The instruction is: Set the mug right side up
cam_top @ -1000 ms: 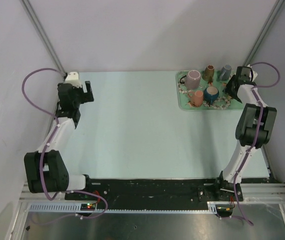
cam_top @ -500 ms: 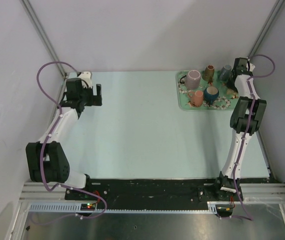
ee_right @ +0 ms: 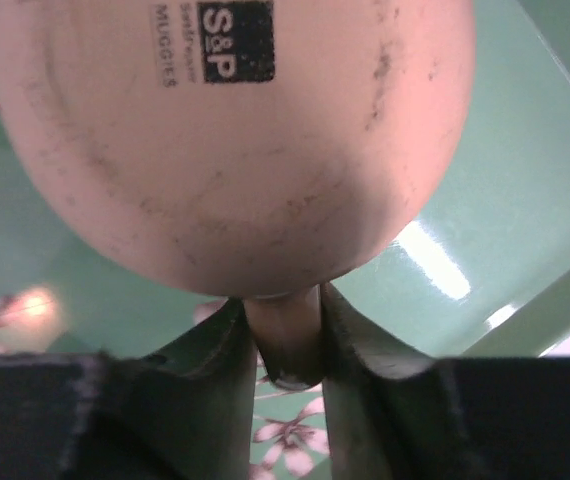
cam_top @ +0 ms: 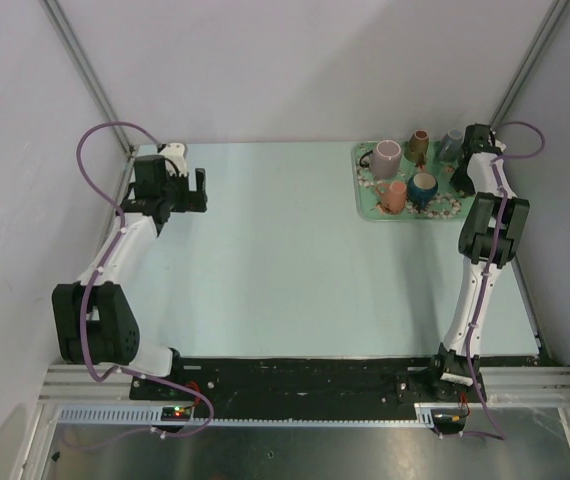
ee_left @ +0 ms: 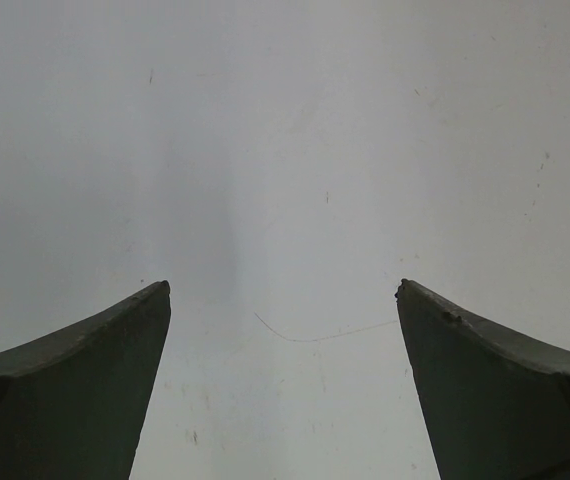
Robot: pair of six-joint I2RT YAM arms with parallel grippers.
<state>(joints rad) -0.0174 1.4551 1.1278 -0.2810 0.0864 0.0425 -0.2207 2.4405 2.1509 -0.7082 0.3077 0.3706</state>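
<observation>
Green tray (ee_right: 525, 200) underneath, right gripper (ee_right: 283, 300) pinches the handle (ee_right: 285, 350) of the mug (ee_right: 225, 130) directly ahead

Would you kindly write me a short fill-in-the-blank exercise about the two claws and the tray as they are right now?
1. The right claw is shut on the mug by its ____.
2. The left claw is ____, with only bare table below it.
3. The tray under the mug is ____ in colour.

Missing words: handle; open; green.
</observation>
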